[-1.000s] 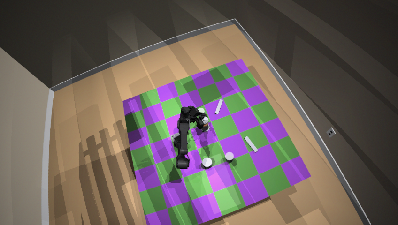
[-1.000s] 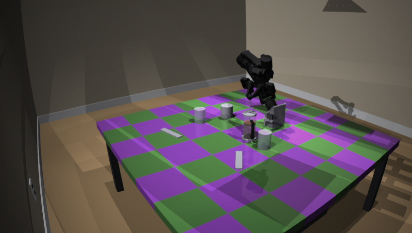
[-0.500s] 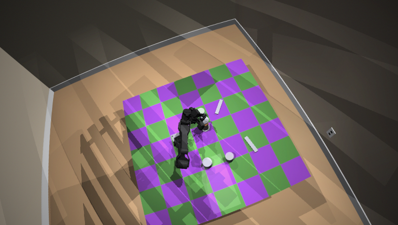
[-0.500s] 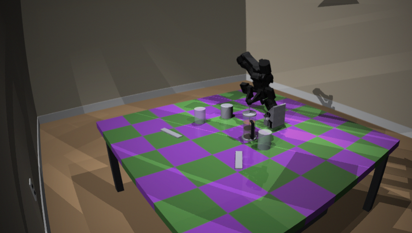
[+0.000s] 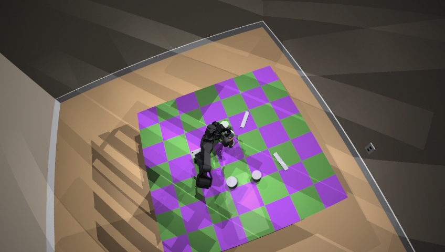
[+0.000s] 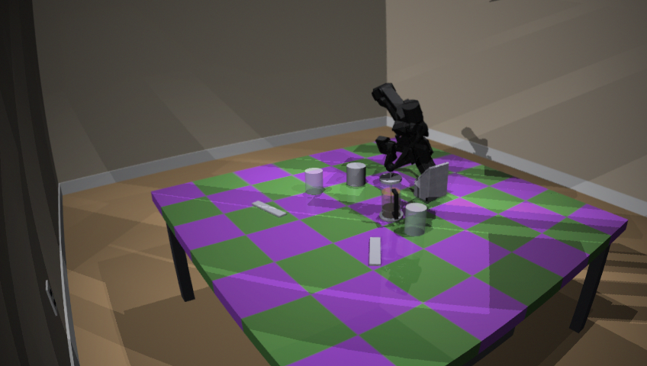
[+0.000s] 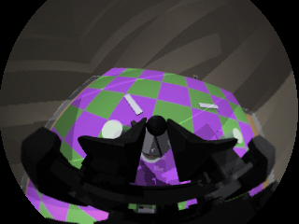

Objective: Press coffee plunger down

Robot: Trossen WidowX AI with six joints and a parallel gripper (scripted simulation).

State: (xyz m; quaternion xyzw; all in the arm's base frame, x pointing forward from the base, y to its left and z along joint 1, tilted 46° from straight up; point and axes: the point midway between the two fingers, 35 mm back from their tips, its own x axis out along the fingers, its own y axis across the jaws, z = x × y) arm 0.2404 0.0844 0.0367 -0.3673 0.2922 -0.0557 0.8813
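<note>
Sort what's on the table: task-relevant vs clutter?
Job:
coffee press, upright on the table
plunger knob, clamped in the gripper

Lying about:
three grey cylinders
two flat grey bars
grey plate by the arm's base

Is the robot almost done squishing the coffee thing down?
Nearly. The gripper sits just above the press's lid, so the plunger looks pushed almost fully in. The fingers are shut on the knob. The press stands upright. Left to do: finish any last bit of push, then open the fingers and let go.
</note>
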